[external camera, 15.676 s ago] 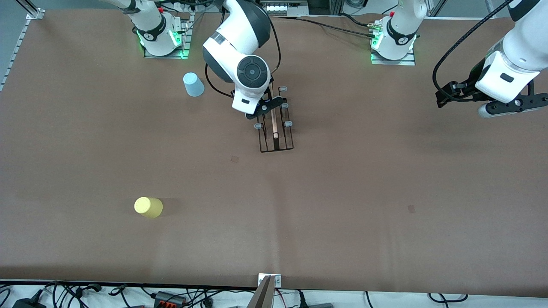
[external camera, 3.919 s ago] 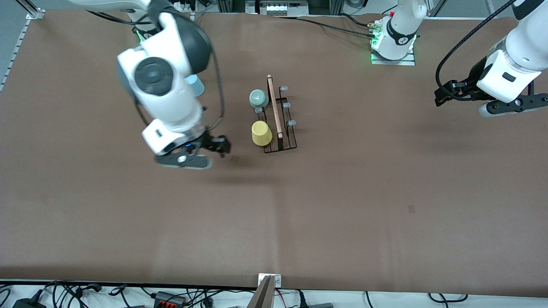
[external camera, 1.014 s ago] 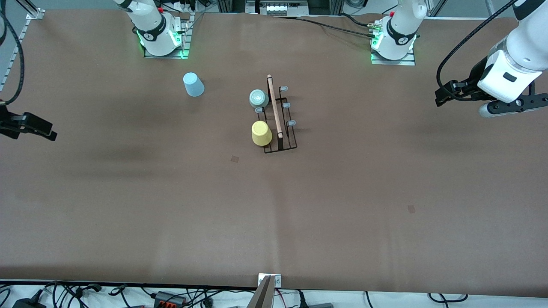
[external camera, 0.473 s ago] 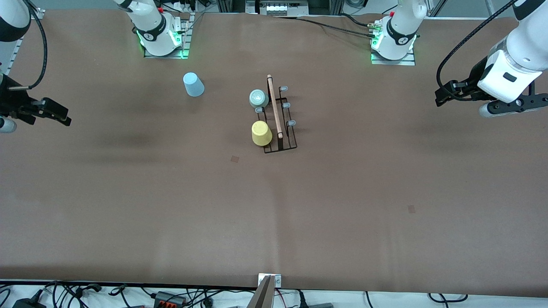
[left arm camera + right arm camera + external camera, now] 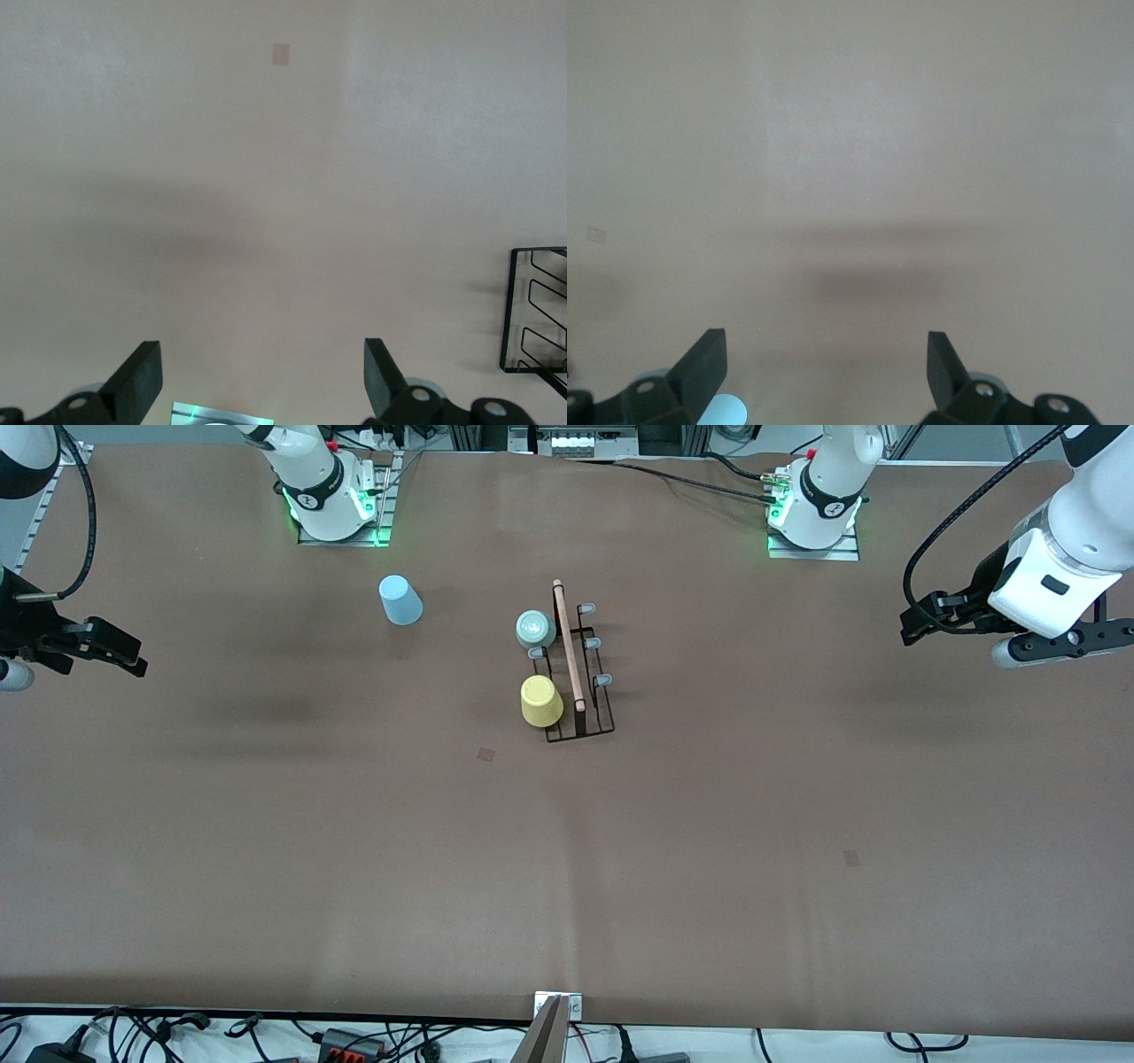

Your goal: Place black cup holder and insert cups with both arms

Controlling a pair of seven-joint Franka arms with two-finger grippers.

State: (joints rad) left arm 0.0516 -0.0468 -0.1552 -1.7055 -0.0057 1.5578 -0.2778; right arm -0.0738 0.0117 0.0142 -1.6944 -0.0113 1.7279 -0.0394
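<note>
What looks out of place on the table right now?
The light blue cup stands alone on the table toward the right arm's end, apart from the black cup holder, which holds the mint green cup and yellow cup.

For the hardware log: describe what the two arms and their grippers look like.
Both arms are glossy white with black joint sections. The left arm carries a looping black cable; green lights glow at both bases. The left gripper and right gripper are black with two flat wedge-shaped fingers.
</note>
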